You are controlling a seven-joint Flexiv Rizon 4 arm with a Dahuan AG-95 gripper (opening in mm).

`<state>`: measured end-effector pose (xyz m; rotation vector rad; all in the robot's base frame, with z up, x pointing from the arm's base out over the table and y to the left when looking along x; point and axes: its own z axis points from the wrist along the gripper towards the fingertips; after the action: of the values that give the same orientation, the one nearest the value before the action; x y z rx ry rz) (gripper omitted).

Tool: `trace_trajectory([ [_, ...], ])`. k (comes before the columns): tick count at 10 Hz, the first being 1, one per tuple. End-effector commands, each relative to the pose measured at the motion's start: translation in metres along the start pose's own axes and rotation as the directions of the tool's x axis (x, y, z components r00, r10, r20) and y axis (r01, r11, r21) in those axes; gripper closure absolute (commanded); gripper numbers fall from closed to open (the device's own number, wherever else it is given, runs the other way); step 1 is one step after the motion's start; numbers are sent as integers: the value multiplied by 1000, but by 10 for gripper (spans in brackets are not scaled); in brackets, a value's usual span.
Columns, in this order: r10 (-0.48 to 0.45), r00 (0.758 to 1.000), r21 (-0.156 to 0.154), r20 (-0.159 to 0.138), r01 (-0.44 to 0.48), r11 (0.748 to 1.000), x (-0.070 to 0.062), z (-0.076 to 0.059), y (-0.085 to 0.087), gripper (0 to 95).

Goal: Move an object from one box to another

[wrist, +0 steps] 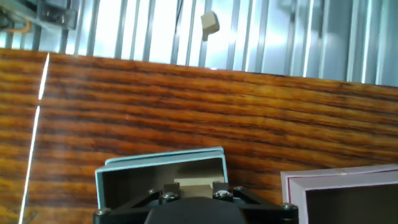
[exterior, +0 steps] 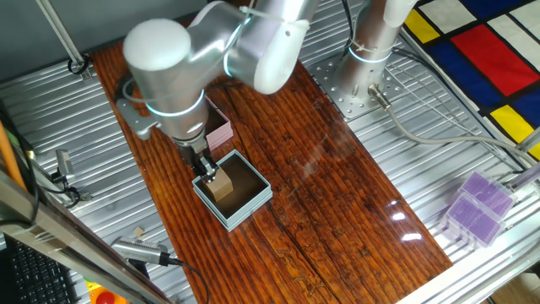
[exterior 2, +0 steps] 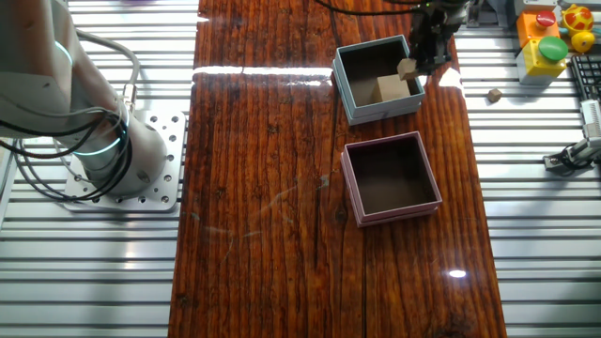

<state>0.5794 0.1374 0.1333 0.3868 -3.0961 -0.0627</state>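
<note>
Now wooden block (exterior 2: 391, 89) in blue box (exterior 2: 349, 86), pink box (exterior 2: 355, 183) bare inside

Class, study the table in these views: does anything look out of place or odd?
A small tan piece lies alone on the metal slats beside the wooden board, apart from both boxes. Otherwise nothing stands out: the pink box is empty, and a wooden block sits in the blue box.
</note>
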Motion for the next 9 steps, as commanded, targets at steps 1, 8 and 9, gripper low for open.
trace_trajectory([
  [1,-194,981,35,-17,194,980,1,-1,0,950],
  [8,-122,992,22,-4,122,992,16,15,30,950],
  [9,-115,993,23,-4,115,993,18,22,36,950],
])
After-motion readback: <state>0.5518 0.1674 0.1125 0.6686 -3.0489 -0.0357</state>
